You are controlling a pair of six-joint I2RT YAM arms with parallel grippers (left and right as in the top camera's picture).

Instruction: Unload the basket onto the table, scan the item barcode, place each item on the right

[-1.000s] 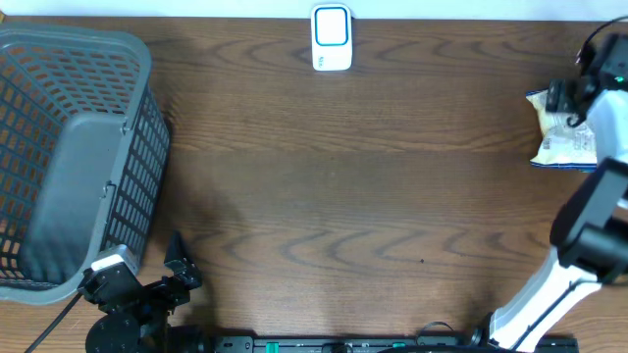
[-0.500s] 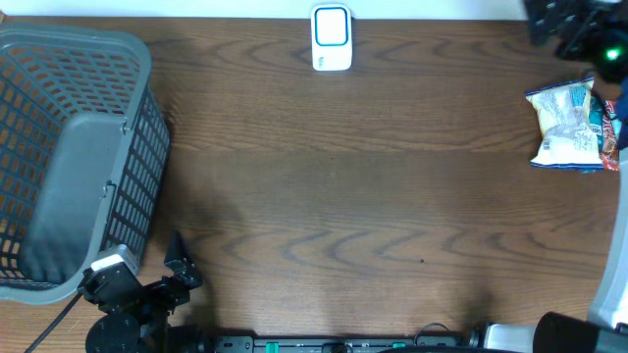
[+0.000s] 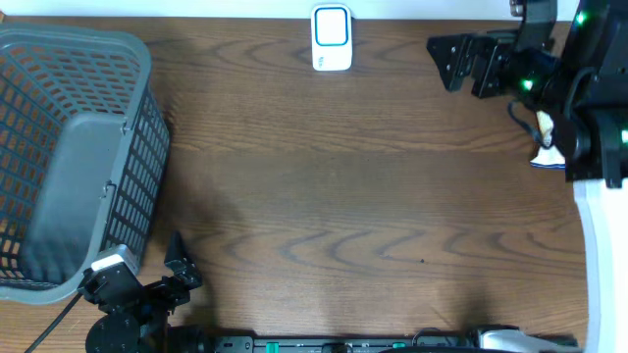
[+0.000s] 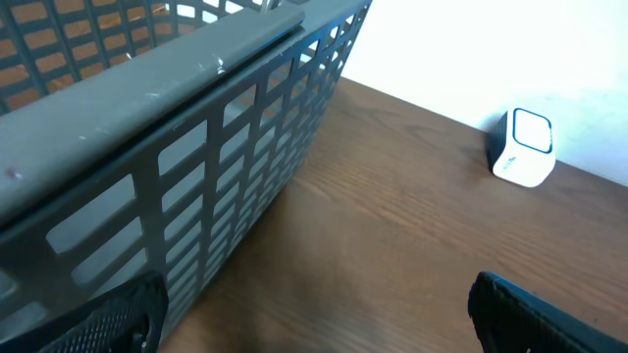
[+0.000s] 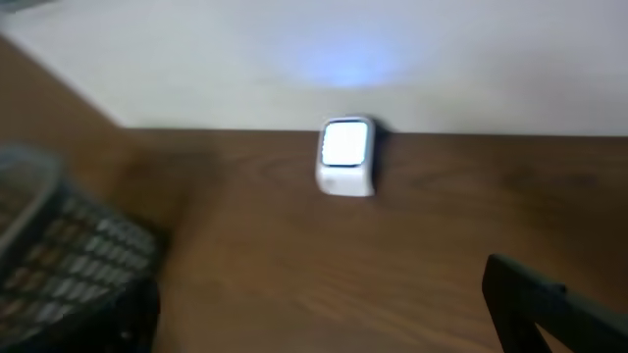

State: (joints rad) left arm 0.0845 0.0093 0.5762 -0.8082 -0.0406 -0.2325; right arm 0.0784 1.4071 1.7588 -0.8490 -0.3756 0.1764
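The white barcode scanner [image 3: 332, 37] with a blue-rimmed face stands at the table's far edge; it also shows as the scanner [image 4: 523, 147] and, blurred, as the scanner [image 5: 345, 157]. The item, a white snack bag [image 3: 547, 155], lies at the right edge, almost all hidden under my right arm. My right gripper [image 3: 442, 62] hangs open and empty to the left of the bag, pointing toward the scanner; in its wrist view the gripper [image 5: 324, 319] holds nothing. My left gripper [image 3: 182, 263] rests open at the front left, and the gripper [image 4: 319, 328] is empty.
A large grey mesh basket [image 3: 88, 59] fills the left side, close to my left gripper; the basket [image 4: 196, 127] wall looms in the left wrist view and the basket [image 5: 59, 245] shows at the left of the right wrist view.
My right arm has swung off the snack bag, up to the far edge and leftward, still open. The bag, uncovered half a second ago, is now mostly hidden. The left arm stayed still.
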